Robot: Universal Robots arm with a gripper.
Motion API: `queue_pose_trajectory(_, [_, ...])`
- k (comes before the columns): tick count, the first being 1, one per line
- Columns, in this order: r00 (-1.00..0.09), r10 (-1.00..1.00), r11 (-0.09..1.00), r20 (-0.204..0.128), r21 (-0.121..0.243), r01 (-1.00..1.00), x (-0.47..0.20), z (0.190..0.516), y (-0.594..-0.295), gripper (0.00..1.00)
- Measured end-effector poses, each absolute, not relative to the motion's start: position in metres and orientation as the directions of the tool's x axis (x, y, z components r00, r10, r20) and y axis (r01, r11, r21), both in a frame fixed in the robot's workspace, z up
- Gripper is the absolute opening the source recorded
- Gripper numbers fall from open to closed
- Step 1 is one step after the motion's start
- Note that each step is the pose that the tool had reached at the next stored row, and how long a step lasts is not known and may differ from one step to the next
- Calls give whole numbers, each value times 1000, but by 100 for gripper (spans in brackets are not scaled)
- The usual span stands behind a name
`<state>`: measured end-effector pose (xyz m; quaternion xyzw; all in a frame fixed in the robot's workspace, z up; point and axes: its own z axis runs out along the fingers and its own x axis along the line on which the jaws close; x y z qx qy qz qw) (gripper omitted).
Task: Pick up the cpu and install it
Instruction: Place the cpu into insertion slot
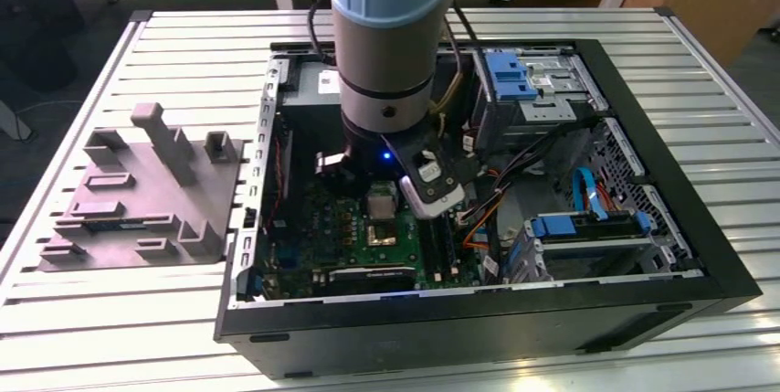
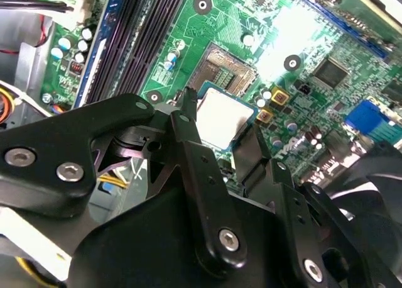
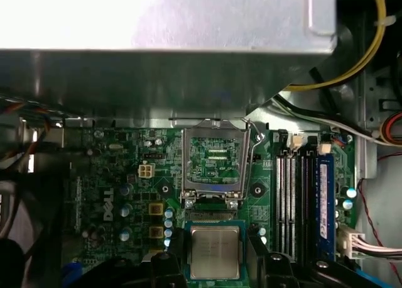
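Cpu is clamped at two opposite edges by the gripper, just beside the open socket on the board inside the open case, memory sticks alongside.

The arm's jaws hang inside the open computer case, over the motherboard.

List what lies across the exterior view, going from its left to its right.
Grey moulded tray → green motherboard → orange cables → blue-fronted drive cage → case's black wall.
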<state>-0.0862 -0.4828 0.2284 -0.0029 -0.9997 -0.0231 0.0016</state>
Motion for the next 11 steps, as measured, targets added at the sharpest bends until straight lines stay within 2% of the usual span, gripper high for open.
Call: queue_pose_trajectory(11, [-1000,6,999,3,46,6,-86,219,-484,47])
